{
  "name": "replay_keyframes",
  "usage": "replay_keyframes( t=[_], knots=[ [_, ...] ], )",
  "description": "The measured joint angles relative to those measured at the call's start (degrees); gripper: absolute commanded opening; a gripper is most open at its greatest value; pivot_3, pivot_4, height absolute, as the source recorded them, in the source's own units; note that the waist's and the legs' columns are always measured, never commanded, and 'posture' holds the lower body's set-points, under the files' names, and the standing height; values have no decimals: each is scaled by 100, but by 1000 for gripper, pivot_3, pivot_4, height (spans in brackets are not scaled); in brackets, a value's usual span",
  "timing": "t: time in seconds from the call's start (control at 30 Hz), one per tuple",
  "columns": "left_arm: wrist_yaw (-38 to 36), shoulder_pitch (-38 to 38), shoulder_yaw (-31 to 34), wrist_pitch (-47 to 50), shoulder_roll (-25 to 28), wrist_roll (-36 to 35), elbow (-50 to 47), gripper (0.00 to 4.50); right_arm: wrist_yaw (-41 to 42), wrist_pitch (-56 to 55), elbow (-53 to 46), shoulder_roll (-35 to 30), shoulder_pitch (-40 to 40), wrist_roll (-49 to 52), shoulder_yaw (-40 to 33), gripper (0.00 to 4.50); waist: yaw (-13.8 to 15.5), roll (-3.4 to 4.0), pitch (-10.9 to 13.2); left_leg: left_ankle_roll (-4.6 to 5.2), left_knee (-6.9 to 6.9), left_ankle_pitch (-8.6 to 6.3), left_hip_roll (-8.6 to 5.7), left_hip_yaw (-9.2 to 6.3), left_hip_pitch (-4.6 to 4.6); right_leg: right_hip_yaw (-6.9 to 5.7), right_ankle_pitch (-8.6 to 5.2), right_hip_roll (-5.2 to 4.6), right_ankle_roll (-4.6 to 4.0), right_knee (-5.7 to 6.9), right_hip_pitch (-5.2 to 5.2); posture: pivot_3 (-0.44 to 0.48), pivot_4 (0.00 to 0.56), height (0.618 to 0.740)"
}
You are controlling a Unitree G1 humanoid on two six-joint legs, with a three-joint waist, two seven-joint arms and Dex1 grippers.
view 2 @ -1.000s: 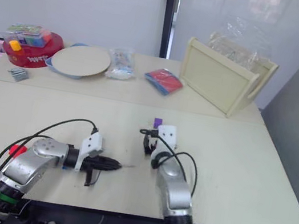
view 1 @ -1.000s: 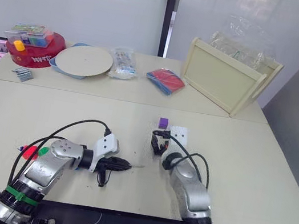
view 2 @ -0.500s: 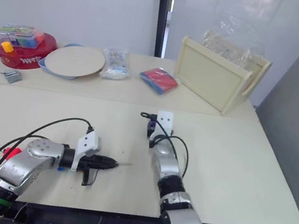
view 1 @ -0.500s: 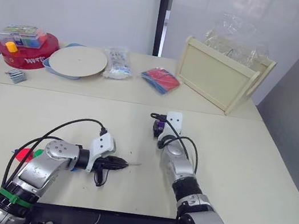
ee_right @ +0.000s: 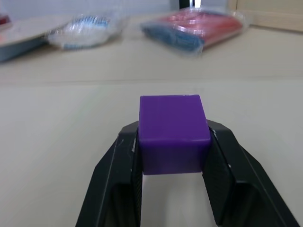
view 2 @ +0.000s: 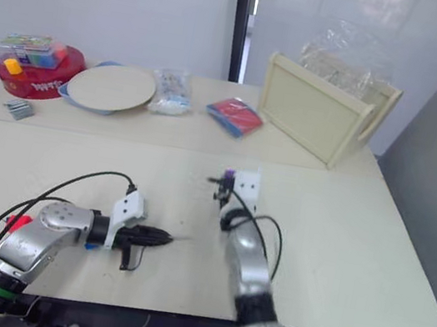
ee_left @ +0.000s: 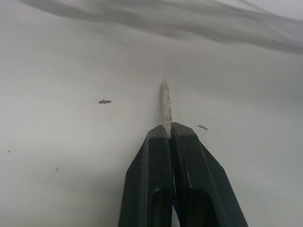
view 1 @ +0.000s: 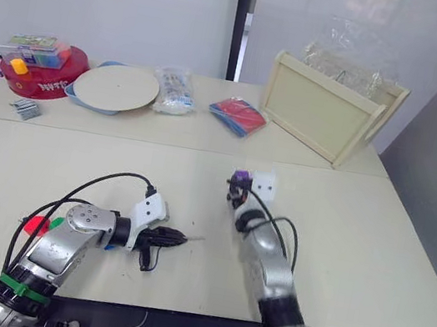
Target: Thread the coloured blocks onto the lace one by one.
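A: Item one, the right gripper (ee_right: 173, 142)?
B: Two black fingers clamped on a small purple plastic cube (ee_right: 173, 133), one finger against each side face. In the head views it sits near the middle of the long cream table (view 1: 357, 239), with the cube (view 1: 240, 175) at the far end of the gripper beside the white wrist block.

A: Item two, the left gripper (ee_left: 169, 135)?
B: Fingers pressed together on the stiff pale needle-like tip (ee_left: 165, 108) of the thin dark-blue lace. The tip juts forward past the fingertips, low over the table and pointing toward the right arm. A sliver of blue shows between the fingers lower down; probably the lace itself, though too little is visible to be sure.

A: Distance between the two?
B: Well apart. The left gripper (view 1: 176, 237) lies nearer the front edge, the purple cube farther back and to the right.

A: Remaining cubes?
B: A red cube (view 1: 40, 224) and a green cube (view 1: 56, 222) lie just beside each other behind the left forearm, partly hidden by it. A speck of blue (view 2: 90, 245) shows under the same arm.

A: Back table stock?
B: Red round tub (view 1: 35, 76) carrying a clear box of coloured pieces and a yellow piece, far left; a round cream plate (view 1: 117, 87) on a pale blue dish; a clear packet (view 1: 172, 91); a flat red-and-blue packet (view 1: 239, 117); a pale wooden tray (view 1: 322, 112) standing tilted on its side with clear plastic behind it; a small grey object (view 1: 23, 107) near the left edge.
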Motion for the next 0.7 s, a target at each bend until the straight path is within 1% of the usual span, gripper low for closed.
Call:
replay_keyframes(
  t=[0.03,0.07,0.17,0.23,0.33,0.57,0.63,0.7],
  knots=[
    [-3,-18,-14,-1,-12,0,25,0,109,201,-587,-175,405,-4,119,1165,17,0,0,-2,2,1,-1,0,-15,1,0,0,0,-1,-11,0,150,740],
    [-12,-42,-29,-6,-29,-1,57,0,269,406,-1457,-438,992,-5,275,1165,44,0,0,-1,6,1,-2,-1,-18,0,0,0,0,-4,-16,0,150,740],
    [-51,-136,-53,-22,-51,0,174,0,554,749,-2782,-911,1930,-20,544,1165,55,-2,-1,0,7,2,2,2,-12,1,0,4,0,-28,-16,0,150,740],
    [-90,-180,-87,-49,-75,0,230,0,679,883,-3168,-1036,2256,-18,667,1165,38,-3,-1,-1,7,3,4,2,2,2,0,8,0,-19,-10,0,150,740],
    [-146,-193,-127,-138,-94,1,267,0,884,1114,-3270,-1145,2551,74,779,1165,45,-3,-1,1,8,9,3,2,6,2,1,8,-1,-14,-6,0,150,740],
    [-164,-184,-130,-143,-89,2,248,0,1164,1189,-2795,-1103,2374,143,817,1165,83,-6,-3,0,9,10,2,3,2,3,1,6,-2,-19,-6,0,150,740],
    [-163,-181,-129,-143,-89,2,223,0,1234,1217,-2704,-1104,2301,148,809,2190,78,-10,-6,0,9,10,4,2,4,2,1,7,-2,-16,-6,0,150,740],
    [-160,-175,-129,-143,-88,2,193,0,1341,1248,-2673,-1100,2293,243,769,2944,78,-11,-6,0,9,9,4,2,5,2,1,8,-2,-16,-5,0,150,740]
  ],
)
